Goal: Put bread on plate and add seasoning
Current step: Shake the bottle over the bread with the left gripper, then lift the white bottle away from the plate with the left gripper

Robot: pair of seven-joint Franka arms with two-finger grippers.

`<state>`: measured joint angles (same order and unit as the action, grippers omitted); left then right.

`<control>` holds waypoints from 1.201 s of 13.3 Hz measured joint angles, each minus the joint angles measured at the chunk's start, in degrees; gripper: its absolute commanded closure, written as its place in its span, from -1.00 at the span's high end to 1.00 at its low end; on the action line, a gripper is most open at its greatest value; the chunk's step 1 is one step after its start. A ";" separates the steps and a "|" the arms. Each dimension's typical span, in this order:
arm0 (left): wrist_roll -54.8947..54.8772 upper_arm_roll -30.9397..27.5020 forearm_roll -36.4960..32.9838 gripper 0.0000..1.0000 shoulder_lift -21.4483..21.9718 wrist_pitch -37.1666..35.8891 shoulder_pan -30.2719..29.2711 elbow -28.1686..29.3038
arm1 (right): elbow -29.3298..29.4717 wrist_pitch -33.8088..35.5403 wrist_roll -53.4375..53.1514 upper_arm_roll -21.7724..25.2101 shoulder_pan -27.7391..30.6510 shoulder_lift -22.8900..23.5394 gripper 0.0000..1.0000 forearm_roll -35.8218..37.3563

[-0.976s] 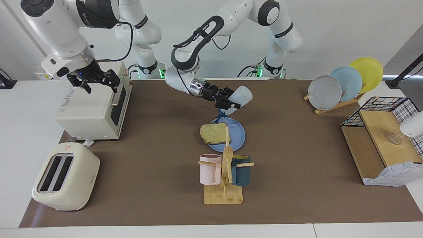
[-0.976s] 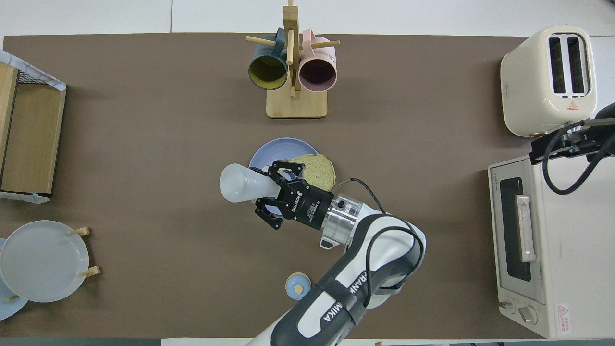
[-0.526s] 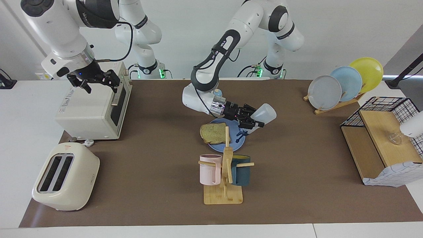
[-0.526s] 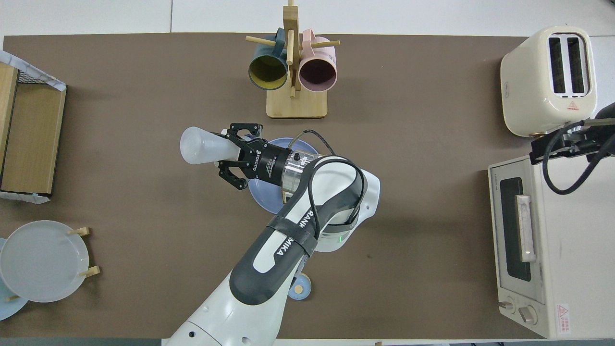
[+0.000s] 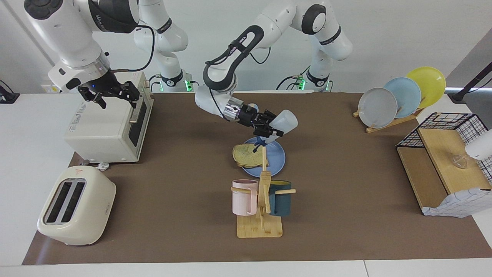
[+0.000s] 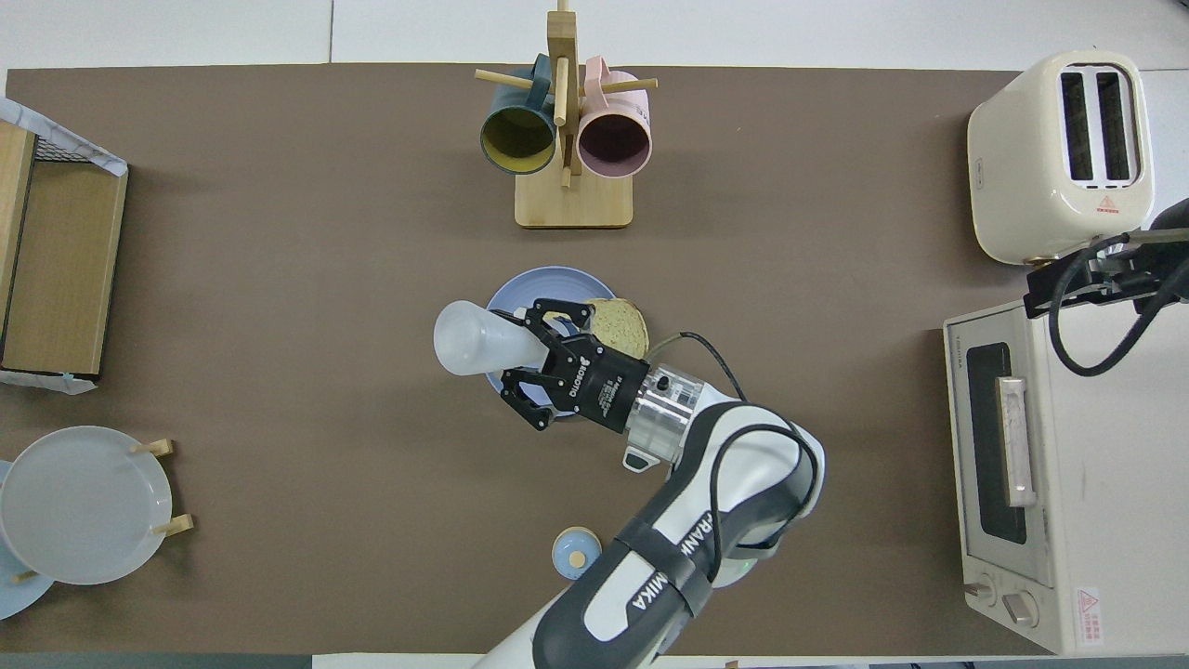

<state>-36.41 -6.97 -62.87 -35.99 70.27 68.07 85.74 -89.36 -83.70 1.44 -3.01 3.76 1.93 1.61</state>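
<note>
The left gripper (image 5: pixel 269 129), clamped on the tilted seasoning bottle (image 5: pixel 283 120), hangs cap-down over the plate (image 5: pixel 277 158); the bread (image 5: pixel 248 155) overlaps the plate's edge toward the right arm's end, where the right gripper (image 5: pixel 111 96) waits open.

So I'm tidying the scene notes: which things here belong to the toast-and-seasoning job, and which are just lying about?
In the job:
square tan toast slice
round periwinkle-blue plate under it
translucent white seasoning bottle, tipped over the plate in the left claw

Lying about:
cream toaster
white toaster oven
wooden mug tree
plate rack

Left gripper (image 5: pixel 269 130) tips seasoning (image 5: pixel 282 122) over bread (image 5: pixel 249 155) on plate (image 5: pixel 277 157).
</note>
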 measured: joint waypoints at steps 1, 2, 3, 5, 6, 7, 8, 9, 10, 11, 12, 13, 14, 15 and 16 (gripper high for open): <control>0.00 0.00 0.25 -1.00 0.00 -0.74 1.43 -0.24 | 0.00 0.00 0.00 0.00 0.00 0.00 1.00 0.00; 0.00 -0.01 0.29 -1.00 0.00 -1.27 2.13 -0.46 | 0.00 0.00 0.00 0.00 0.00 0.00 1.00 0.00; 0.00 -0.04 0.30 -1.00 0.00 -1.34 2.16 -0.64 | 0.00 0.00 0.00 0.00 0.00 0.00 1.00 0.00; 0.00 -0.48 0.32 -1.00 0.00 -1.30 1.29 -0.68 | 0.00 0.00 0.00 0.00 0.00 0.00 1.00 0.00; 0.00 -0.62 0.31 -1.00 -0.01 -1.11 0.23 -0.68 | 0.00 0.00 0.00 0.00 0.00 0.00 1.00 0.00; 0.00 -0.69 0.28 -1.00 -0.06 -0.39 -1.35 -0.68 | 0.00 0.00 0.00 0.00 0.00 0.00 1.00 0.00; 0.00 -0.75 0.25 -1.00 -0.15 0.76 -3.18 -0.67 | 0.00 0.00 0.00 0.00 0.00 0.00 1.00 0.00; 0.00 -0.80 0.21 -1.00 -0.28 2.01 -5.19 -0.67 | 0.00 0.00 0.00 0.00 0.00 0.00 1.00 0.00; 0.00 -0.83 0.16 -1.00 -0.41 3.19 -7.27 -0.66 | 0.00 0.00 0.00 0.00 0.00 0.00 1.00 0.00; 0.14 -0.86 0.17 -1.00 -0.48 4.05 -9.03 -0.65 | 0.00 0.00 0.00 0.00 0.00 0.00 1.00 0.00; 1.35 -0.86 0.36 -1.00 -0.48 4.78 -10.61 -0.64 | 0.00 0.00 0.00 0.00 0.00 0.00 1.00 0.00; 3.21 -0.88 1.20 -1.00 -0.40 5.37 -11.63 -0.64 | 0.00 0.00 0.00 0.00 0.00 0.00 1.00 0.00; 5.13 -0.88 2.57 -1.00 -0.15 5.81 -12.23 -0.57 | 0.00 0.00 0.00 0.00 0.00 0.00 1.00 0.00; 6.99 -0.92 3.78 -1.00 0.26 6.35 -12.45 -0.50 | 0.00 0.00 0.00 0.00 0.00 0.00 1.00 0.00; 8.85 -0.93 5.10 -1.00 1.02 6.67 -12.53 -0.49 | 0.00 0.00 0.00 0.00 0.00 0.00 1.00 0.00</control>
<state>-27.56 -7.90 -57.77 -34.97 76.94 55.54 85.26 -89.36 -83.70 1.44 -3.01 3.76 1.93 1.61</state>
